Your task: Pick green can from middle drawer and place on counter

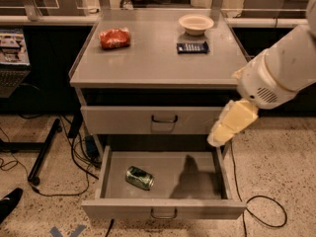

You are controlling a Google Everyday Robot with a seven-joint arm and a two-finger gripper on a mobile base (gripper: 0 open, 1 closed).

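The green can (139, 177) lies on its side in the left half of the open middle drawer (163, 209), which is pulled out at the bottom of the cabinet. The counter (153, 58) is the grey top above it. My gripper (219, 136) hangs at the end of the white arm (276, 75), above the drawer's right rear corner and in front of the right end of the closed upper drawer (153, 120). It holds nothing and is well to the right of the can and above it. Its shadow falls on the drawer floor.
On the counter lie a red crinkly snack bag (115, 37) at the left, a white bowl (196, 22) at the back right and a dark wrapped snack bar in front of it. Cables (74, 152) trail on the floor left of the cabinet.
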